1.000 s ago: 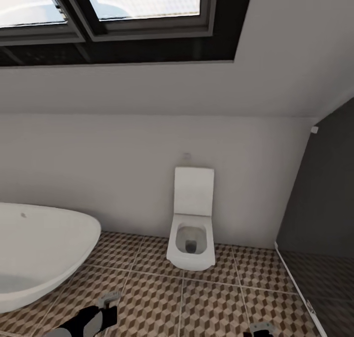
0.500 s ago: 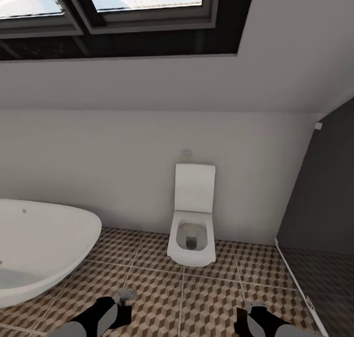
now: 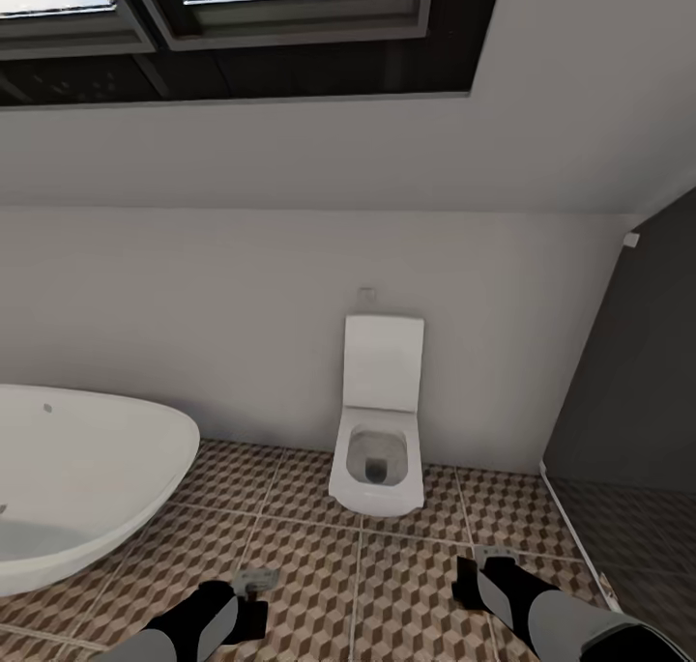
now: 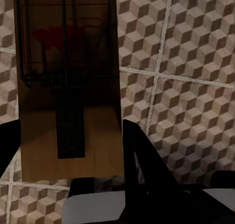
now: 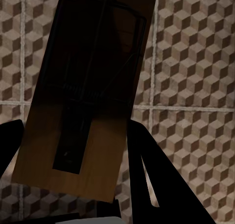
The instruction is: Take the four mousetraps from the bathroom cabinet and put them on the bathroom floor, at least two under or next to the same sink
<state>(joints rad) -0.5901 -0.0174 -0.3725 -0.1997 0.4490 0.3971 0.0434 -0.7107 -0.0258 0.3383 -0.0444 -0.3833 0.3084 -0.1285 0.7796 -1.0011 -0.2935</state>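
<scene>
Clearly, each gripper held one flat tan wooden mousetrap with dark metal parts: left gripper point(image 4: 68, 185) clamped its mousetrap point(image 4: 68, 87), right gripper point(image 5: 68, 199) its own point(image 5: 83, 96), above the cube-patterned tile floor point(image 3: 406, 585). With no sink seen, releasing here risked misplacing them.

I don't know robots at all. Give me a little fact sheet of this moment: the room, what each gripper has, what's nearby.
room: bathroom with cube-patterned floor
left gripper: shut on a mousetrap, held above the tiles
right gripper: shut on a second mousetrap, also above the tiles
ahead: white toilet against the wall
to the left: white bathtub
to the right: dark panel
overhead: dark-framed window
sink: not seen in these pictures
</scene>
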